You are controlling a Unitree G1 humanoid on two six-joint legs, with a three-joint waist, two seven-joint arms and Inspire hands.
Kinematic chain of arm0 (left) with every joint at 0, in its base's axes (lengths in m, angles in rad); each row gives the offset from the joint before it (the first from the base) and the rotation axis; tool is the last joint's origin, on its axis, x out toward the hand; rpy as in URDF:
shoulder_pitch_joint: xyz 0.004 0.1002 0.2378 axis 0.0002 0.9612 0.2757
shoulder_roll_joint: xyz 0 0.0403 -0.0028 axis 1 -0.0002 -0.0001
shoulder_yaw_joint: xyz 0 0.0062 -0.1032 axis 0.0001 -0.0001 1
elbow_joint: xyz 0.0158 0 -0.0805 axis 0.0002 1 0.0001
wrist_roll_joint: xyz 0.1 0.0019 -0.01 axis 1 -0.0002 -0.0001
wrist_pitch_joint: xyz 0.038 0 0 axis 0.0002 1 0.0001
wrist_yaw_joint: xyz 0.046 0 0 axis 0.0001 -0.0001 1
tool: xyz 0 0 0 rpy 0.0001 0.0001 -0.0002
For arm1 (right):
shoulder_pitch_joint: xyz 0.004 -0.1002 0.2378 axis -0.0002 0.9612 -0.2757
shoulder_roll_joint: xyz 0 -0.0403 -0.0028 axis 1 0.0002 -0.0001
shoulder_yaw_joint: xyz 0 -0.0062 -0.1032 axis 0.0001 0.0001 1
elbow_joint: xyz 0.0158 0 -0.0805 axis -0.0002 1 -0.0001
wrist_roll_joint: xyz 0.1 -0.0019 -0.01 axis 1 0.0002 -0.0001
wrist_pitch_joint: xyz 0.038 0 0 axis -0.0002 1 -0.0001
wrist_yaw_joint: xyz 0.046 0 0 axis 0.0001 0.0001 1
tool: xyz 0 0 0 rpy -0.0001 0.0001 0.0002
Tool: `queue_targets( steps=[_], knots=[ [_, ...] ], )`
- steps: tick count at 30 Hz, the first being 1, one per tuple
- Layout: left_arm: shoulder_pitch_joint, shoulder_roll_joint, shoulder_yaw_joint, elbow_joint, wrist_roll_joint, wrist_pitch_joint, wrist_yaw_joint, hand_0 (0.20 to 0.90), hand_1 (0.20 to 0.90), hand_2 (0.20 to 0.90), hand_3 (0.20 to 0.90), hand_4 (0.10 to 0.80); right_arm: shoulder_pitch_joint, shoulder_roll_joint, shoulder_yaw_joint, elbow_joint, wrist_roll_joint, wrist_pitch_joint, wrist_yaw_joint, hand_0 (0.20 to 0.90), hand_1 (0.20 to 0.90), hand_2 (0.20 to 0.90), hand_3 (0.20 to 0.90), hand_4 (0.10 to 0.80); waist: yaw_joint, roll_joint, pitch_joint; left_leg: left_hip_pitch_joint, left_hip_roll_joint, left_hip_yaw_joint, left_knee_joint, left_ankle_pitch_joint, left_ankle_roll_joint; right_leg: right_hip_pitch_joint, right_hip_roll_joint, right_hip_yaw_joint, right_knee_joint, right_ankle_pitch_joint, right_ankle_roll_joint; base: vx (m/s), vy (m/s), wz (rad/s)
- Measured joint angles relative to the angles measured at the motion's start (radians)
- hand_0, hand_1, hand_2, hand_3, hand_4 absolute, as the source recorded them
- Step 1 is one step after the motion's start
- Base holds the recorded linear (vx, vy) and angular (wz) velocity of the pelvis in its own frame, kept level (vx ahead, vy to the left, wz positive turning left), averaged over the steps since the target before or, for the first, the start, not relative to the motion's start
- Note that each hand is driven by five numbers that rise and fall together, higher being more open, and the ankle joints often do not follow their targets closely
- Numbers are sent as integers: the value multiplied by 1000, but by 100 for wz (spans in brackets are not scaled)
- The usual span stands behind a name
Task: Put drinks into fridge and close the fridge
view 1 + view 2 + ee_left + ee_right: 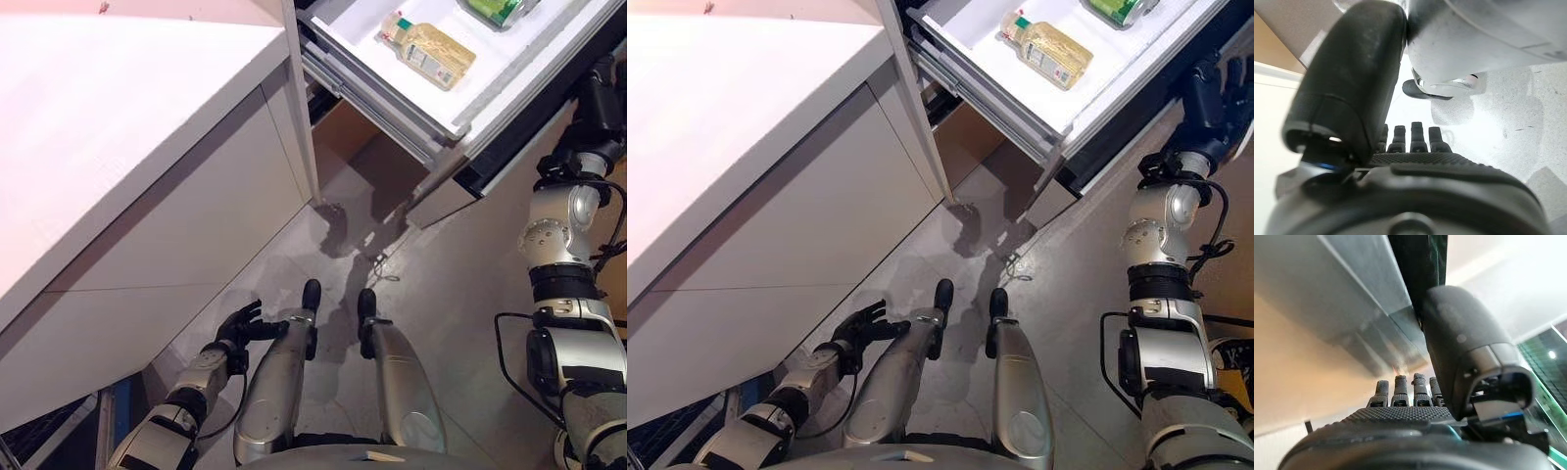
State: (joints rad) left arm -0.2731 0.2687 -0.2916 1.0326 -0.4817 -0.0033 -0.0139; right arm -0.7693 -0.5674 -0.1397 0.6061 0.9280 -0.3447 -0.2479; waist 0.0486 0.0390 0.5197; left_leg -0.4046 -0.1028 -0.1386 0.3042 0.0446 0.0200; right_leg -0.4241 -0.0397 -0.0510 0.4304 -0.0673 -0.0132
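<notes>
Head views: the fridge drawer [490, 73] stands pulled out, a pale bottle [431, 51] lying inside beside a green can [498, 9]. The right hand [1213, 93] sits at the drawer's front edge. The left hand [241, 323] hangs low, far from the drawer.

Left wrist view: fingers [1420, 138] relaxed, empty.

Right wrist view: fingers [1400, 390] straight, grasping nothing, close under the drawer's front.

A white counter top [108, 108] fills the span from nine to twelve o'clock in the head views, and its pale cabinet fronts [186, 215] slope down beneath it toward seven o'clock. The grey tiled floor [460, 294] runs from the centre out to five o'clock. At seven o'clock, under the cabinet's lower edge, a dark wire grille [44, 436] and a blue panel [122, 411] beside it show.
</notes>
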Motion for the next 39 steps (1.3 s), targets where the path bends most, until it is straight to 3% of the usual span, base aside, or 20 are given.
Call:
queue_targets(
  steps=[3,5,9,12,23,28,32,34,39],
  knots=[
    [5,-8,2,-2,-13,1,-2,900,900,900,900,800,-16,-5,5,0,0,42,45,900,900,900,900,800,1,2,1,21,-1,-31,-40,2,-2,24,-2,-30,-38,13,-18,43,9,9],
    [14,-10,1,-3,-19,0,-2,900,900,900,900,800,-17,-9,29,0,0,67,59,900,900,900,900,800,3,3,1,39,3,-50,-52,13,-20,49,-2,-59,-54,16,-22,47,8,9],
    [27,-10,2,-8,-23,1,-10,900,900,900,900,800,-49,-26,83,0,-5,128,95,900,900,900,900,800,12,5,1,72,14,-71,-88,17,-26,85,4,-88,-84,15,-26,79,5,11],
    [32,-12,2,1,-21,3,-20,900,900,900,900,800,-84,-48,126,38,-7,180,99,900,900,900,900,800,33,15,0,116,15,-110,-107,33,-50,141,8,-120,-105,10,-41,111,11,24],
    [94,-4,18,15,32,3,-62,900,900,900,900,800,-155,-50,294,103,-51,278,144,900,900,900,900,800,133,53,-30,264,29,-192,-212,38,-57,340,17,-212,-251,-2,-41,137,15,26],
    [137,4,22,19,53,3,-62,900,900,900,900,800,-140,-17,310,132,-97,281,116,900,900,900,900,800,140,52,-78,292,30,-194,-247,53,-46,369,19,-213,-284,-1,-37,98,30,4],
    [152,4,22,18,74,3,-60,900,900,900,900,800,-128,-2,318,134,-208,284,40,900,900,900,900,800,142,38,-113,313,33,-192,-260,45,-49,393,21,-213,-310,3,-33,39,24,0],
    [156,4,22,19,82,3,-58,900,900,900,900,800,-125,0,325,111,-320,283,-24,900,900,900,900,800,145,27,-127,321,33,-177,-261,50,-38,399,21,-206,-314,3,-32,43,26,-7],
    [173,8,39,20,93,4,-44,900,900,900,900,800,-34,-6,313,-156,-543,261,-151,900,900,900,900,800,129,-20,-165,373,38,-130,-297,49,-27,438,24,-170,-346,10,-22,38,18,-15]
  ],
)
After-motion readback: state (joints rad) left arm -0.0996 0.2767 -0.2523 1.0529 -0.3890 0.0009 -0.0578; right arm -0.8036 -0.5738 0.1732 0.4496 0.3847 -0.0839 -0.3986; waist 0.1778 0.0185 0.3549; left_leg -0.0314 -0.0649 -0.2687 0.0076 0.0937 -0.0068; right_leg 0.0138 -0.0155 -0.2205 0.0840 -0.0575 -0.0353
